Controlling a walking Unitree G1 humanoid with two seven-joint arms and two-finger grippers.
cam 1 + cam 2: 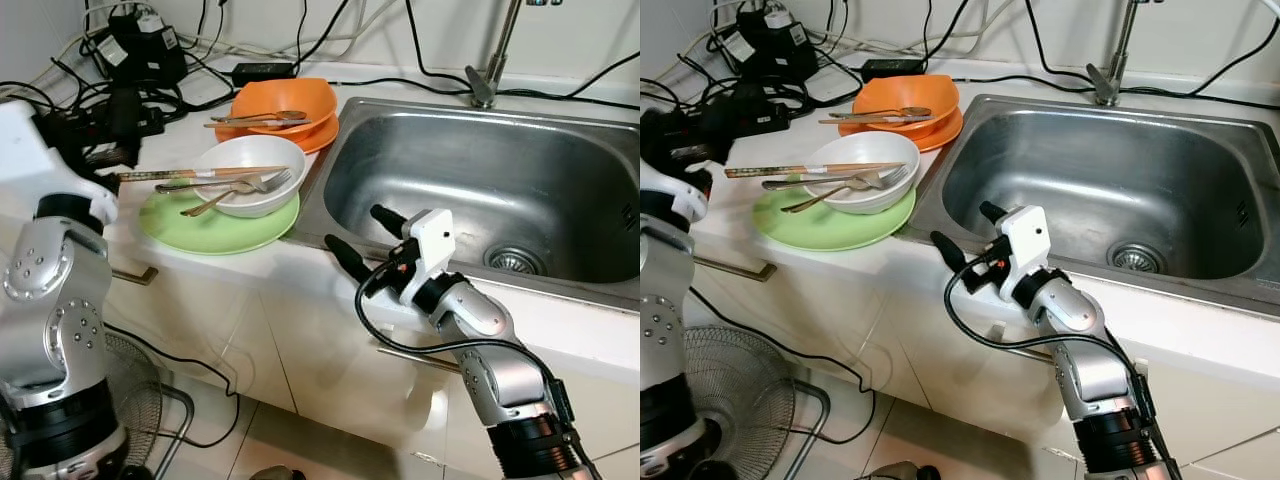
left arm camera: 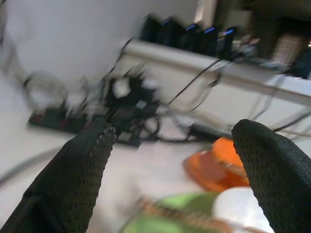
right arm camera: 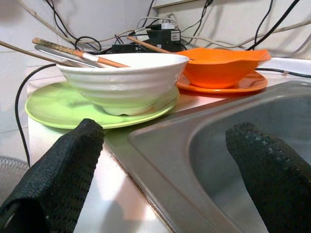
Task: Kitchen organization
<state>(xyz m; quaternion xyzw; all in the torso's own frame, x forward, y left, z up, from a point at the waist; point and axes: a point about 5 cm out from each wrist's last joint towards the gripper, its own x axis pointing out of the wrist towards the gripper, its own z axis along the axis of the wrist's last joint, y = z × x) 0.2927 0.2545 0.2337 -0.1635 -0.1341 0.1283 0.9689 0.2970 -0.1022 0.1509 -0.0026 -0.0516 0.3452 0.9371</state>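
A white bowl [image 1: 250, 170] sits on a green plate [image 1: 220, 228] at the counter's front edge, left of the steel sink [image 1: 480, 170]. Chopsticks [image 1: 190, 173], a fork [image 1: 268, 183] and a spoon lie across the bowl. Behind it an orange bowl [image 1: 285, 103] with more utensils rests on an orange plate. My right gripper [image 1: 357, 229] is open over the sink's front left rim, a hand's width right of the green plate, with nothing between its fingers. My left gripper [image 2: 170, 141] is open and raised over the counter's left end; its view is blurred.
Power strips, adapters and tangled cables [image 1: 140, 50] crowd the back left of the counter. A faucet [image 1: 490, 70] stands behind the sink, whose drain [image 1: 515, 262] is at front right. Below are cabinet handles [image 1: 135, 273] and a floor fan [image 1: 140, 400].
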